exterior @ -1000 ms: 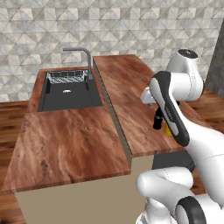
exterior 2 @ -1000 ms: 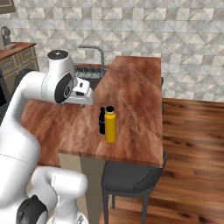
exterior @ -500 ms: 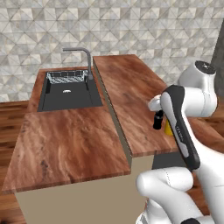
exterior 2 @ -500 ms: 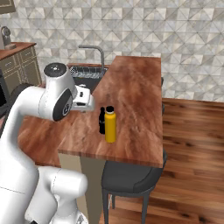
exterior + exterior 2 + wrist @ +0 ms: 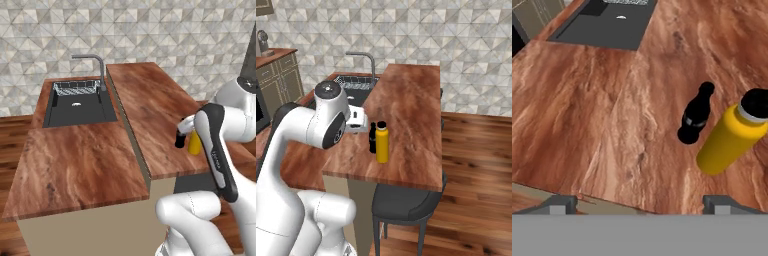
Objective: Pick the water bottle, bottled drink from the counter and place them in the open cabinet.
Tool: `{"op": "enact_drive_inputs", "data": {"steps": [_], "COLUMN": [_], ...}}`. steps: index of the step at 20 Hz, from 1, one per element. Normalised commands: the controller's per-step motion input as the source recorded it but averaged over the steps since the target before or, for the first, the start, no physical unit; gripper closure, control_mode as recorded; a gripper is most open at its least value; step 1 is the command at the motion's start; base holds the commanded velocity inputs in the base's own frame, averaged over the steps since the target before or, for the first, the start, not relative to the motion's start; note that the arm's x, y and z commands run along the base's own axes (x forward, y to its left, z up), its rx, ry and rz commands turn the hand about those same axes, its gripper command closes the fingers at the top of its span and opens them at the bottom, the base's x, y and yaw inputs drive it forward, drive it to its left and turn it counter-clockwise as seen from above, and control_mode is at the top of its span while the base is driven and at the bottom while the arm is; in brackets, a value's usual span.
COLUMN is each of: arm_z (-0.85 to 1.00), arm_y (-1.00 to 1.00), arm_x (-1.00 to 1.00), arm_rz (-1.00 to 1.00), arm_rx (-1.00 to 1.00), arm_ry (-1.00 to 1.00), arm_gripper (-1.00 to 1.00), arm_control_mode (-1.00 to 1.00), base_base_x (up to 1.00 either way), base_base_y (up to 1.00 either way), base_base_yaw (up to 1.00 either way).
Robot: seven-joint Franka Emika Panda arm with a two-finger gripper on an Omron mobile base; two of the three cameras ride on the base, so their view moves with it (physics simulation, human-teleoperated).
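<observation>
Fingers: your fingers (image 5: 640,204) stand wide apart, holding nothing, above the bench (image 5: 597,120).
Yellow bottle: you see it (image 5: 730,136) upright at 2 o'clock in the hand view, on the bench.
Black bottle: it (image 5: 695,115) stands just beside the yellow bottle, at its 9 o'clock.
Sink: the sink (image 5: 80,105) lies well apart, at 11 o'clock.

Even, soft light over everything I see; nothing dim, no glare on the counter (image 5: 145,100). Only small, faint shadows hug the bases of the bottles. Base views look slightly soft and grainy; my hand view is sharper, its far corners behind the counter darker.
</observation>
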Motion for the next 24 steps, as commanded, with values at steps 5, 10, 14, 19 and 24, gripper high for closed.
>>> {"op": "enact_drive_inputs", "data": {"steps": [5,10,14,19,24], "arm_z": [-0.02,-0.04,-0.03,-0.09,-0.19], "arm_y": [-0.22,-0.18,-0.18,-0.16,-0.12], "arm_x": [-0.08,-0.09,-0.09,-0.09,-0.06], "arm_rz": [0.18,0.17,0.22,0.18,0.15], "arm_rx": [0.0,0.0,0.0,0.03,0.01], "arm_ry": [0.02,0.0,0.0,-0.03,-0.14], "arm_gripper": [-1.0,-1.0,-1.0,-1.0,-1.0], "arm_control_mode": [-1.0,-1.0,-1.0,-1.0,-1.0], "base_base_x": [0.0,0.0,0.0,0.0,0.0], "base_base_y": [0.0,0.0,0.0,0.0,0.0], "base_base_yaw": [0.0,0.0,0.0,0.0,0.0]}}
